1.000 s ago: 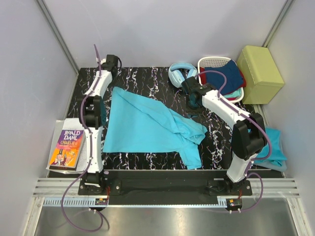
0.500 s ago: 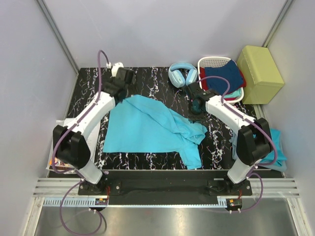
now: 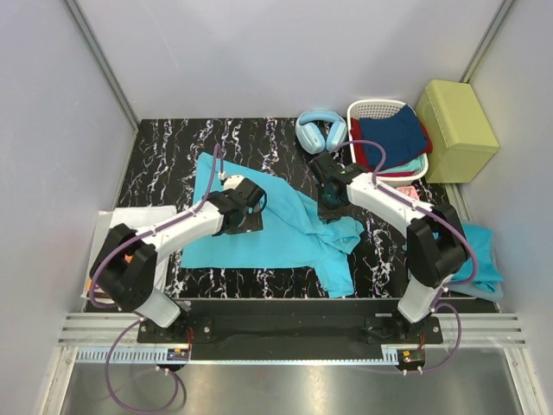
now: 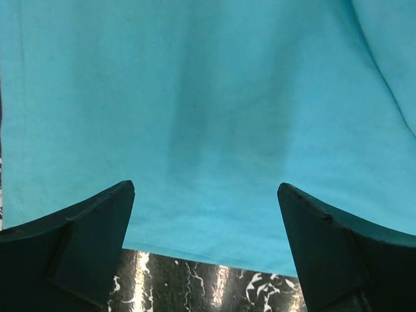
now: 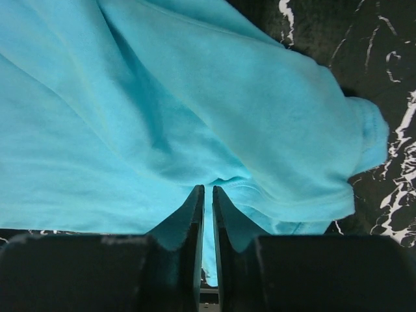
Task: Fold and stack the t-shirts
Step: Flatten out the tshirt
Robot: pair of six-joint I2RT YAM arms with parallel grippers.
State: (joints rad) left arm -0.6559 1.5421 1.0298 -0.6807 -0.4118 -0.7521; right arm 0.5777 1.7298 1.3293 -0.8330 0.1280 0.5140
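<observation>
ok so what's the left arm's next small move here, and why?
Probably lower the left gripper and pinch the near hem of the t-shirt: its jaws stand wide open over flat cloth, the hem showing between them, while the right gripper looks shut and empty above a fold.

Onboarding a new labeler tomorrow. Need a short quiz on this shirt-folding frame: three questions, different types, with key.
1. True or false: the left gripper is open above the spread-out t-shirt.
2. What fills the white basket at the back right? A clothes, B fruit, C tools.
3. Fill in: the right gripper is shut and empty above a fold of the ___.
Key: 1 true; 2 A; 3 t-shirt.
</observation>
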